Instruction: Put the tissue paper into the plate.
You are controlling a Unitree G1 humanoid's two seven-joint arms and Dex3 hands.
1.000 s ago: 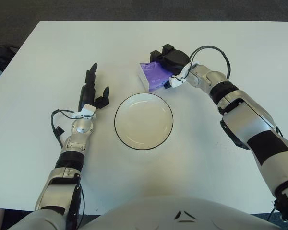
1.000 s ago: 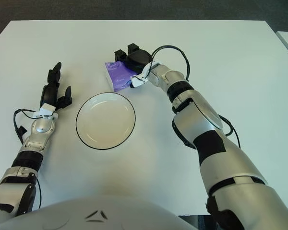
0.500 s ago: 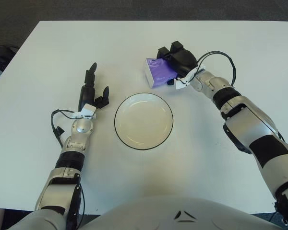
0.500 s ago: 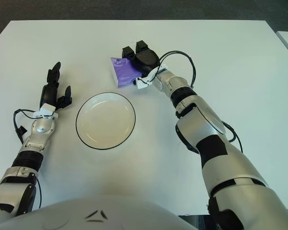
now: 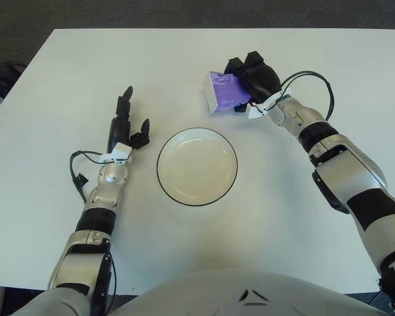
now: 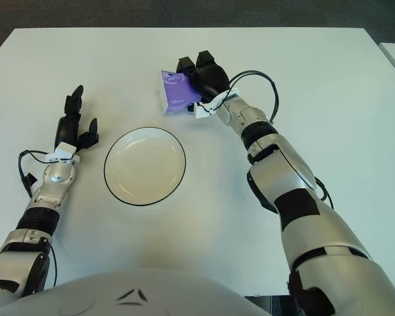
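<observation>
While the right hand (image 5: 255, 80) was closed around the tissue pack (image 5: 224, 92), the pack was seen raised and tilted, with its purple face turned up toward the cameras and its white edge on the left. The pack was gripped from its far right side, the dark fingers (image 5: 236, 64) wrapped over its top edge, and it was judged to be clear of the table (image 5: 303, 217), though contact could not be ruled out. The plate (image 5: 197, 166) lay below and to the left of that hand, well apart from the pack, and held nothing. The left hand (image 5: 125, 125) showed to the left of the plate, its fingers spread and nothing grasped. The pack was judged to be light and soft, a thin wrapper over compressible paper, likely to dent under a firm squeeze and to slip somewhat on its glossy film; a hold across its short sides, as taken, was judged suitable, with moderate pressure. One pack, one plate and two hands were counted, and nothing else was seen on the table.
</observation>
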